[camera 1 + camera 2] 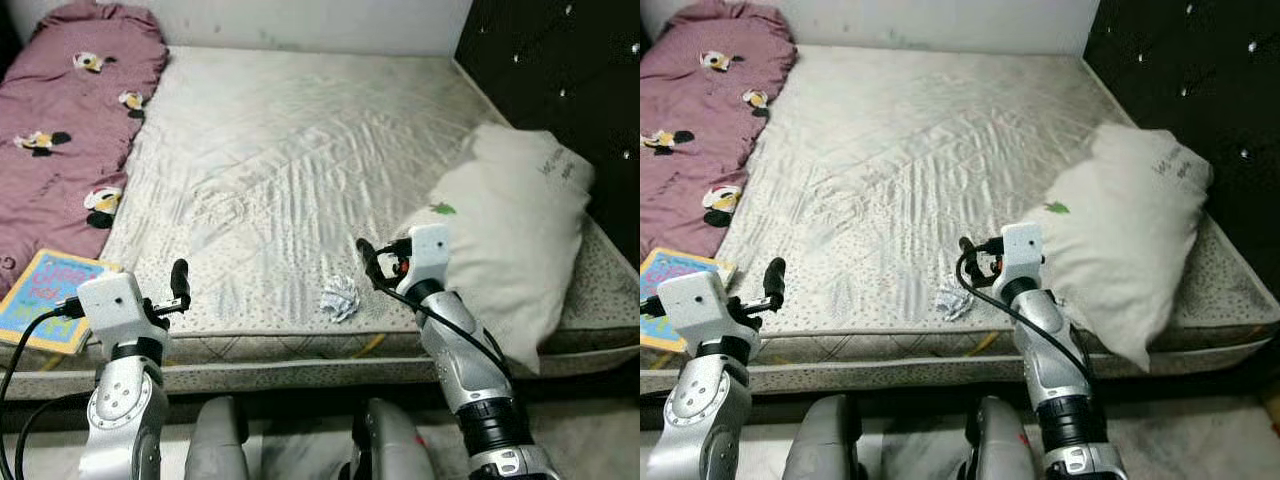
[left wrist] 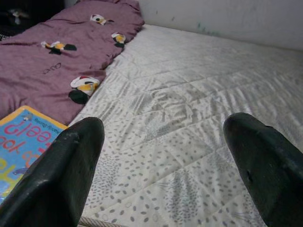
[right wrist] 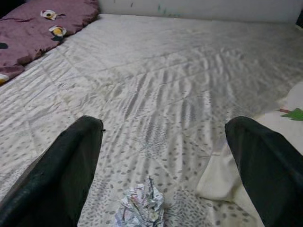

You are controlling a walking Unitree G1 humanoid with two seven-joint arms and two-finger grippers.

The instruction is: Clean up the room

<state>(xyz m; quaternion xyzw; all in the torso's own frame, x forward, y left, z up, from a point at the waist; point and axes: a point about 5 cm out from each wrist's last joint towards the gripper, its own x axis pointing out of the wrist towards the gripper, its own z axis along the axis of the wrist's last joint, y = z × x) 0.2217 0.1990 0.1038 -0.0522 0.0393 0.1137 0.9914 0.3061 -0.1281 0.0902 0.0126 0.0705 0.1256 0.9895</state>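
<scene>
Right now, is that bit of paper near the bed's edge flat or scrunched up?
Scrunched up. The paper is a crumpled wad with creased folds, lying on the mattress just ahead of the open right gripper.

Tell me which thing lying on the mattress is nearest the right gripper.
The crumpled paper ball, just ahead of the open right gripper near the mattress edge. The white pillow lies to its right; the children's book and purple blanket are far left.
</scene>
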